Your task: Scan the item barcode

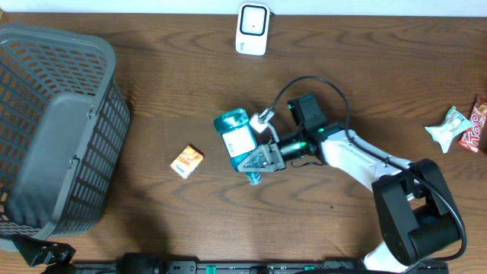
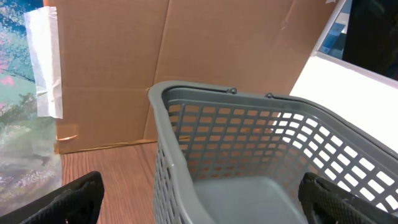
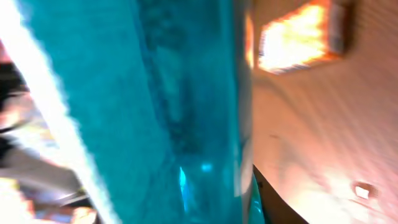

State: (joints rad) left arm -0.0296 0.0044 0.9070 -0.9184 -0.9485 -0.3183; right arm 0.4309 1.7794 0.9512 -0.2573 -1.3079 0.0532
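A teal bottle [image 1: 237, 137] with a white label is held above the wooden table, near the middle. My right gripper [image 1: 257, 161] is shut on its lower part, near the cap. In the right wrist view the blurred bottle [image 3: 155, 112] fills the frame, and one dark finger [image 3: 277, 202] lies against its side. The white barcode scanner [image 1: 252, 29] stands at the table's far edge, above the bottle. My left gripper [image 2: 199, 202] is open and empty, with its fingers spread across the near wall of the grey basket [image 2: 163, 124].
The grey basket [image 1: 106, 152] takes up the left end of the table. A small orange box [image 1: 186, 160] lies left of the bottle. Two snack packets [image 1: 449, 127] lie at the right edge. Brown cardboard [image 2: 186, 50] stands behind the basket.
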